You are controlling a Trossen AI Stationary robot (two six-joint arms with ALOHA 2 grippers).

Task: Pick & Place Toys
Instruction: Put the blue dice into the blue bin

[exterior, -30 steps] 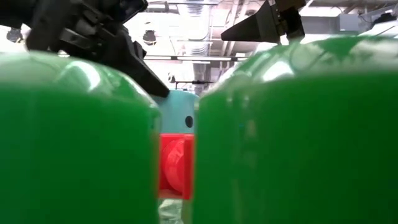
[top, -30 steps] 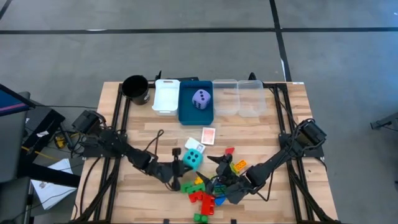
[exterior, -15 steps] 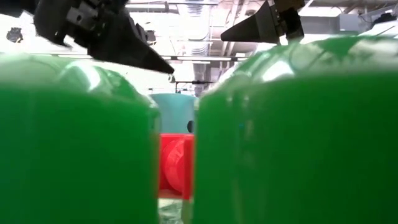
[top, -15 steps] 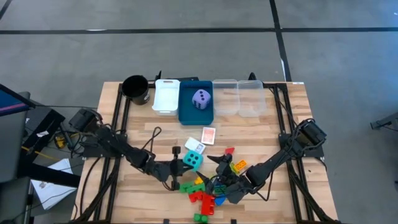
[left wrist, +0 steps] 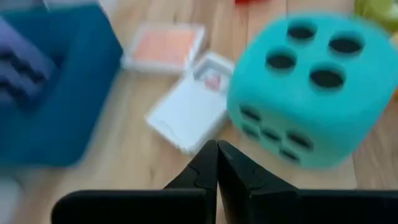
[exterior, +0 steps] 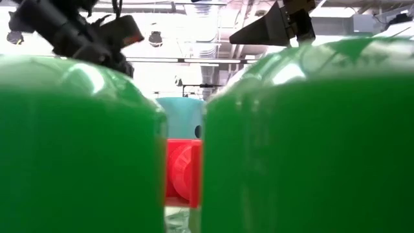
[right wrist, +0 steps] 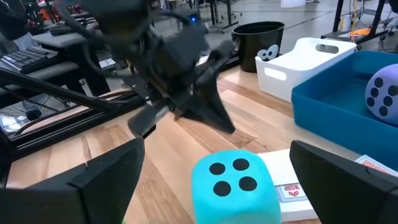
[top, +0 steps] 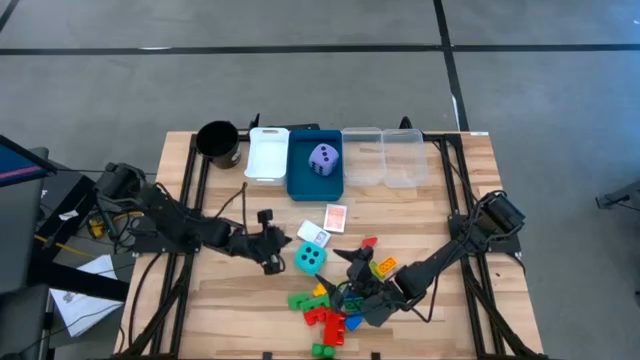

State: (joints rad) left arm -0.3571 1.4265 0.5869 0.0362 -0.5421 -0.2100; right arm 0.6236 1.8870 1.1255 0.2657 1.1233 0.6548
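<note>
This looked like a robot lab or workshop. A wooden counter (top: 420, 215) stood on a bare grey floor (top: 300, 80) marked with dark lines. Up high in the low view were pipes and bright lights (exterior: 194, 45). Past the counter sat a keyboard (right wrist: 25, 59) on a desk, with more black frames and cables.

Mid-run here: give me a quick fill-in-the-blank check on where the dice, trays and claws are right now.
1. The lavender die sits inside the ____ tray.
2. The left claw is ____ and holds nothing, beside the cyan die.
3. The right claw, over the brick pile, is ____.
4. The black cup stands next to the ____ tray.

Missing words: blue; shut; open; white
</note>
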